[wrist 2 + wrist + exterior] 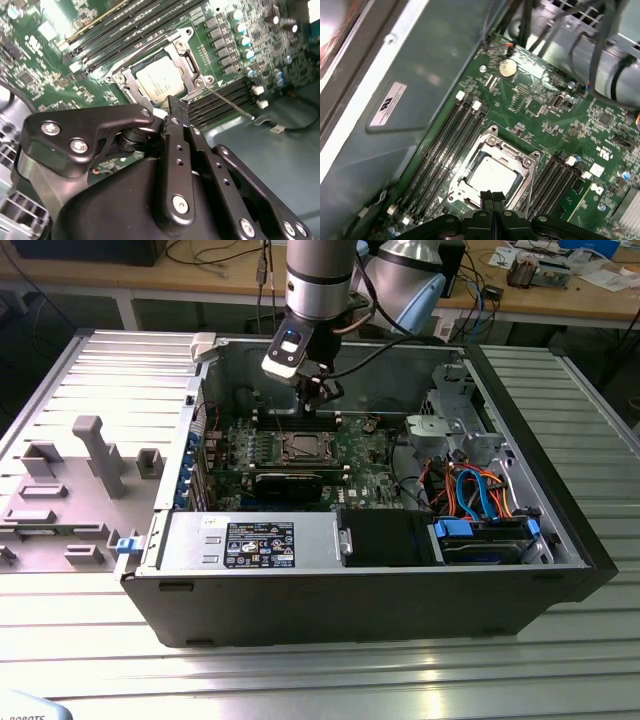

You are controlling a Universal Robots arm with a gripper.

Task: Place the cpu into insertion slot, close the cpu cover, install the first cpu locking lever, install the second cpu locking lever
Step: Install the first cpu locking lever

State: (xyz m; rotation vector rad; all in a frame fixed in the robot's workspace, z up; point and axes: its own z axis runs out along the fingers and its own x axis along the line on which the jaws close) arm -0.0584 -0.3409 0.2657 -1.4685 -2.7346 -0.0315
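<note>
Upper centre of exterior view: gripper (322, 393) closed, empty, near seated cpu (300, 447); likely light, stiff, fragile; hold by edges.

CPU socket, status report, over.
Gripper shut, empty, hovering by CPU cover. CPU seated under it. One locking lever sticking out, looks unlatched.

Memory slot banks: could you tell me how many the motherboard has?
2. One bank lies between the cpu and the case wall; the other bank on the cpu's opposite side. The gripper may hide more.
</note>
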